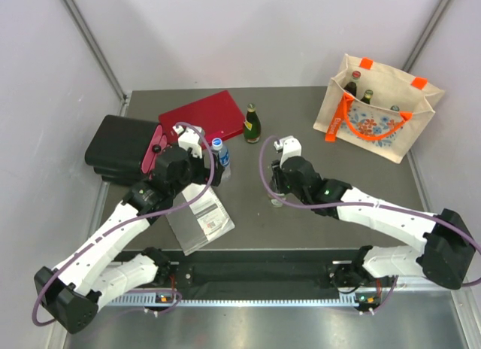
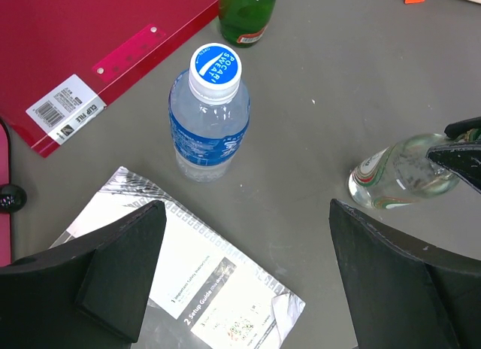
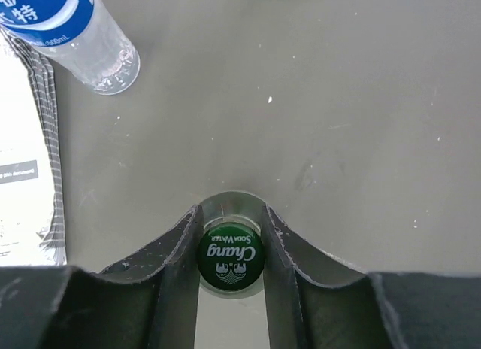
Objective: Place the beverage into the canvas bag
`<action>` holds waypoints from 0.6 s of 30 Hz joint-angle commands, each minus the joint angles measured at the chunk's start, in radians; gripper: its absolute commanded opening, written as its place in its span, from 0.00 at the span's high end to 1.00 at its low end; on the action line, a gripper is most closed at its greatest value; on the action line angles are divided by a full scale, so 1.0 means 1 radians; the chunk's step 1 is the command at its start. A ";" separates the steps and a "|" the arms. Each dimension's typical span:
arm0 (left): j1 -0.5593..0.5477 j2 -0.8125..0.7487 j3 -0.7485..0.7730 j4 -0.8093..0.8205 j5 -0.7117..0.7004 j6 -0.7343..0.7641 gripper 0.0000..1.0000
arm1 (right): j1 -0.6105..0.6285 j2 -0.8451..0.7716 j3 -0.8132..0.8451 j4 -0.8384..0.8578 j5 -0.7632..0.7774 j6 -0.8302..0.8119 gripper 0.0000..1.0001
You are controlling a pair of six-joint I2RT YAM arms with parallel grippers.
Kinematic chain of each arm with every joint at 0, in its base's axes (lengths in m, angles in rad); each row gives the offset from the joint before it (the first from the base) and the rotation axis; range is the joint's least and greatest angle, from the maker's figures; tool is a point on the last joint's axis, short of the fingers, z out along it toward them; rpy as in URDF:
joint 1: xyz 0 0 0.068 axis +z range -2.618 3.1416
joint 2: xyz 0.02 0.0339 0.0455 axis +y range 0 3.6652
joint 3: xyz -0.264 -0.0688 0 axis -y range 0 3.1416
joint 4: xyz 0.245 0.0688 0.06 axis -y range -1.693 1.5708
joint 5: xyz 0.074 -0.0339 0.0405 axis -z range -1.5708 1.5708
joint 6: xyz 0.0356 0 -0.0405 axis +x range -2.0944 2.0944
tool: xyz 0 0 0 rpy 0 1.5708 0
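The beverage is a clear glass soda-water bottle with a green cap (image 3: pixel 230 257), standing upright on the grey table (image 1: pixel 276 201). My right gripper (image 3: pixel 230 240) is shut on its neck, one finger on each side of the cap. The same bottle (image 2: pixel 398 176) shows at the right of the left wrist view. The canvas bag (image 1: pixel 379 116), beige with orange handles and a floral print, stands open at the back right with bottle tops showing inside. My left gripper (image 2: pixel 248 266) hangs open above a booklet, near a plastic water bottle (image 2: pixel 209 116).
A green glass bottle (image 1: pixel 252 123) stands behind the plastic water bottle (image 1: pixel 219 152). A red folder (image 1: pixel 203 116) and a black case (image 1: pixel 120 150) lie at the back left. The white booklet (image 1: pixel 199 221) lies near the front edge, under the left arm.
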 commanded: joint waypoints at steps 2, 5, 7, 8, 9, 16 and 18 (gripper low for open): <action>-0.004 -0.019 -0.001 0.049 0.004 0.014 0.07 | 0.023 -0.018 0.006 -0.008 0.104 0.001 1.00; -0.004 -0.025 -0.001 0.050 0.005 0.012 0.07 | -0.001 -0.011 0.034 -0.028 0.108 -0.013 1.00; -0.003 -0.025 -0.001 0.049 0.007 0.012 0.07 | -0.026 -0.004 0.055 -0.045 0.099 -0.025 1.00; -0.004 -0.024 -0.001 0.047 0.008 0.012 0.07 | -0.039 -0.004 0.081 -0.056 0.094 -0.037 1.00; -0.004 -0.025 -0.001 0.049 0.013 0.012 0.07 | -0.068 -0.006 0.094 -0.078 0.086 -0.040 1.00; -0.003 -0.024 0.001 0.047 0.019 0.014 0.07 | -0.246 -0.087 0.221 -0.164 -0.004 -0.117 1.00; -0.004 -0.018 0.004 0.041 0.022 0.014 0.07 | -0.303 -0.090 0.284 -0.194 -0.035 -0.139 1.00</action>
